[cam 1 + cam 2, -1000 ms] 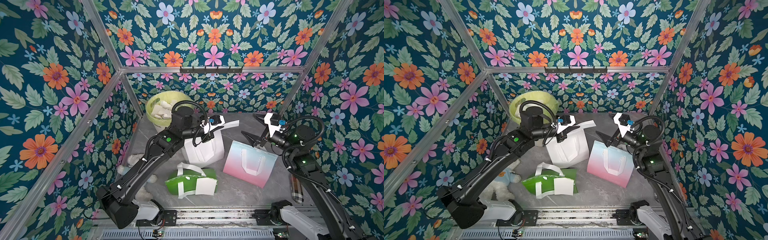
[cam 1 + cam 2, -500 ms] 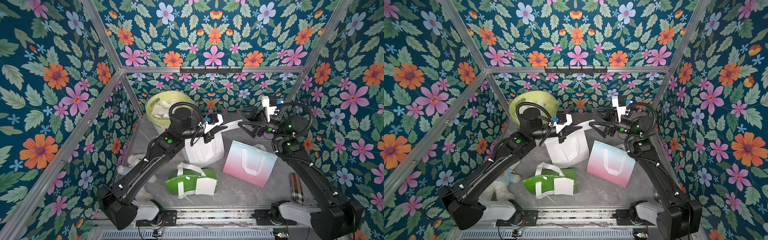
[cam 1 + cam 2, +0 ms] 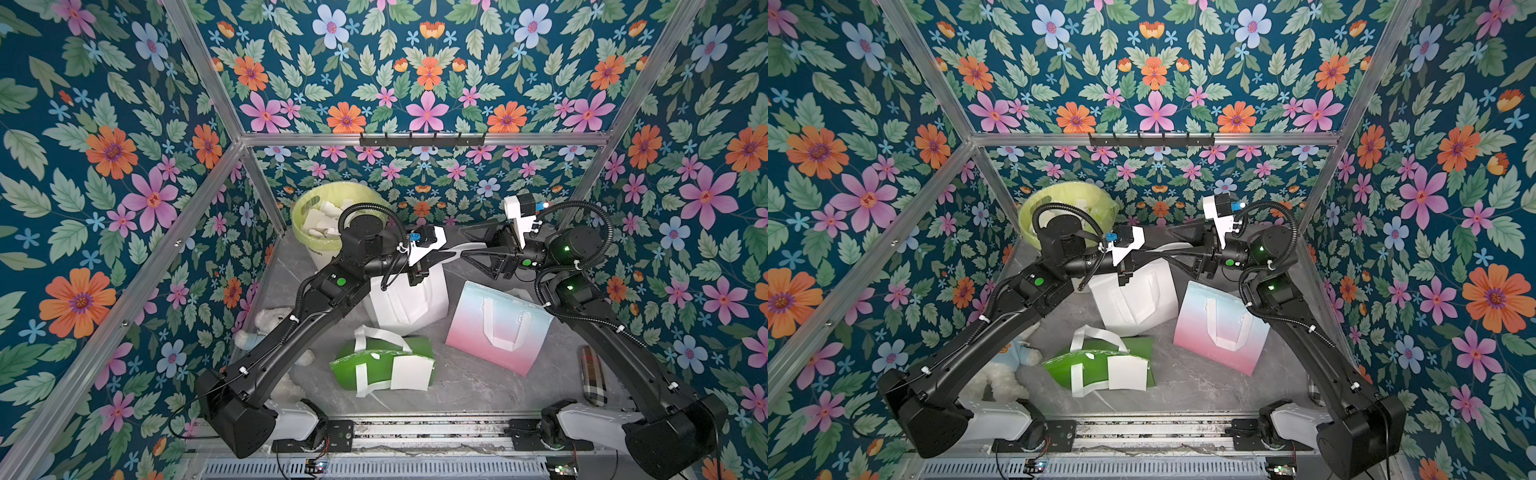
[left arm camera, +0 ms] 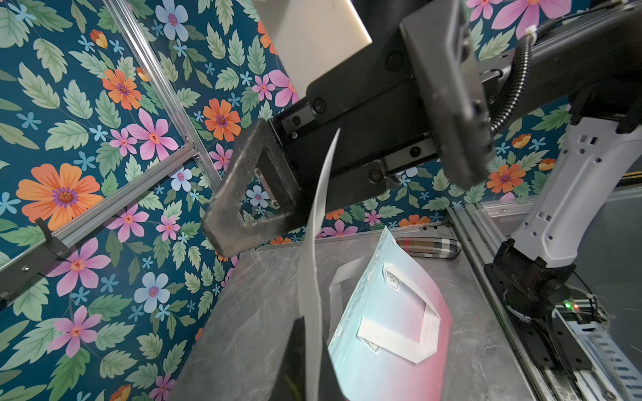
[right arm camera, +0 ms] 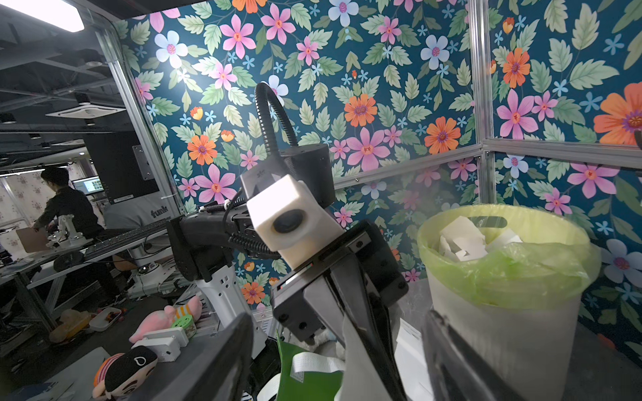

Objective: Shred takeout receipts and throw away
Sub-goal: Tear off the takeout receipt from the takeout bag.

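A robotics lab: an aluminium-framed, floral-papered test booth (image 3: 291, 139), with a worker (image 5: 66, 208) and monitor (image 5: 91, 184) beyond it

In both top views we log the bin (image 3: 318, 254) at upper centre-left of the floor, with paper scraps (image 3: 320, 218) in it. Just right of and below it stands the tote bag (image 3: 409, 299), and a second bag (image 3: 498, 328) sits just right of that. Below the tote a third bag (image 3: 374, 361) lies flat with a receipt (image 3: 409, 372) on it. The plush toy (image 3: 270, 324) is at left and the pouch (image 3: 592, 374) at lower right. Another receipt (image 3: 455, 252) hangs above the tote.
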`<state>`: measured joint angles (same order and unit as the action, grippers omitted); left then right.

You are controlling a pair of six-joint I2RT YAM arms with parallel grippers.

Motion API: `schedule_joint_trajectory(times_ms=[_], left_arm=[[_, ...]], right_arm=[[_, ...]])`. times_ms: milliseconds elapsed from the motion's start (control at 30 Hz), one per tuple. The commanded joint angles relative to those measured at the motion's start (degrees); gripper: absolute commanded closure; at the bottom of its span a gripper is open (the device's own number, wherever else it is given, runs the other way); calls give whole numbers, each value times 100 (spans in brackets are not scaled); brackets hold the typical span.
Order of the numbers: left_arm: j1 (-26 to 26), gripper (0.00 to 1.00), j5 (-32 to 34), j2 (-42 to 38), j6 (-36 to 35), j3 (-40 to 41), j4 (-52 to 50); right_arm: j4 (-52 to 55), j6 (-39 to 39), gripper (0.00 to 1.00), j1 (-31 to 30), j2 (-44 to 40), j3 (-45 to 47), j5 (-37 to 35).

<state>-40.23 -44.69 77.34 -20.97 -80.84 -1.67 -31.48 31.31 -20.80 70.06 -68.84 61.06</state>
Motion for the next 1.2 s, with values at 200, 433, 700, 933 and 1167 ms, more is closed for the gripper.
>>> schedule_joint_trajectory(times_ms=[200,433,700,933,1167], left_arm=[[-3,100,-25,7,79,-15,227],[0,100,153,27,142,-11,309],[-20,100,1567,-76,546,274,1126],[-29,100,2498,-239,793,710,2042],[-54,100,2779,-482,975,1139,2778]], right_arm=[[66,-354,44,-221,82,-77,-151],[132,-380,99,-342,95,-25,-579],[781,-516,100,-1233,152,24,-3322],[1257,498,100,-1278,612,-536,-5028],[1577,748,100,-1271,1265,-972,-5681]])
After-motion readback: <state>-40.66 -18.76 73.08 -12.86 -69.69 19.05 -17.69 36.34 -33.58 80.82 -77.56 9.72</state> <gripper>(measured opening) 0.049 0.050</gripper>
